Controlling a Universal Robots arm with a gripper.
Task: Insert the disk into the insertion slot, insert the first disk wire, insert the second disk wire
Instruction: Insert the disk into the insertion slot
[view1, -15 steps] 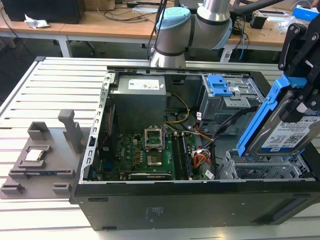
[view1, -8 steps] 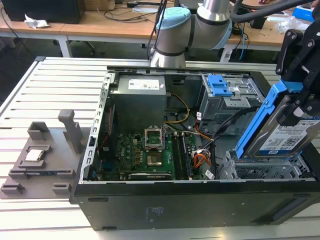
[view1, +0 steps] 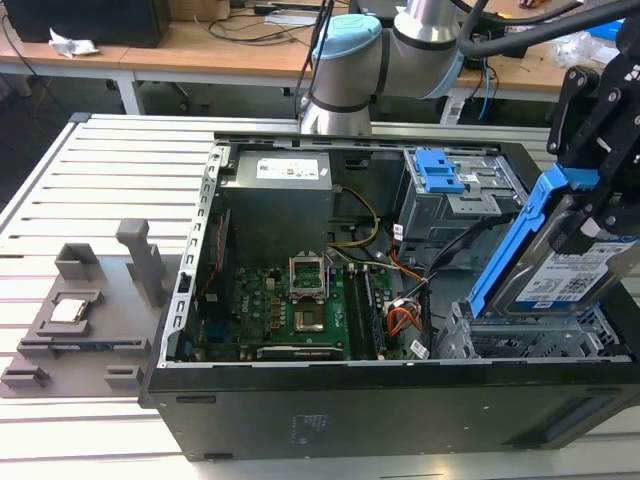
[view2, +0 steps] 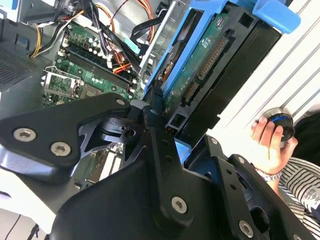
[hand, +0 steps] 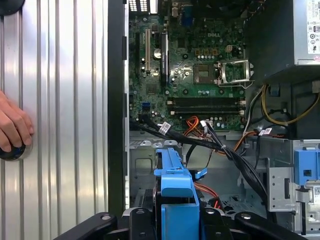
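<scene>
My gripper (view1: 592, 218) is clamped on one disk (view1: 565, 270). In the second wrist view my fingers (view2: 159, 142) press against its edge. The disk sits in one blue carrier (view1: 508, 250) and hangs steeply tilted at the exterior view's right end of the open case (view1: 350, 420). Its lower end is at the top of the slot (view1: 520, 338), the one low perforated silver cage. I cannot tell whether disk and cage touch. The disk is not yet in the slot.

Near the slot stands one taller grey cage (view1: 455, 205) with one blue latch (view1: 438, 172).

One bundle of black cables (hand: 220, 146) crosses the case between the one motherboard (hand: 190, 75) and the cages. In the first wrist view it passes just ahead of the carrier. A few orange wires (hand: 192, 122) lie beside the bundle. One power supply (view1: 278, 172) fills the far corner, with yellow wires (view1: 352, 215) leaving it.

Outside the case, on the slatted table (view1: 90, 170), there is one grey fixture (view1: 140, 262) holding one chip (view1: 68, 310), well apart from my gripper. One hand (hand: 12, 122) rests on one round black knob (hand: 11, 152) on the table, well away from the case wall. In the second wrist view a striped sleeve (view2: 300, 180) shows behind that hand.
</scene>
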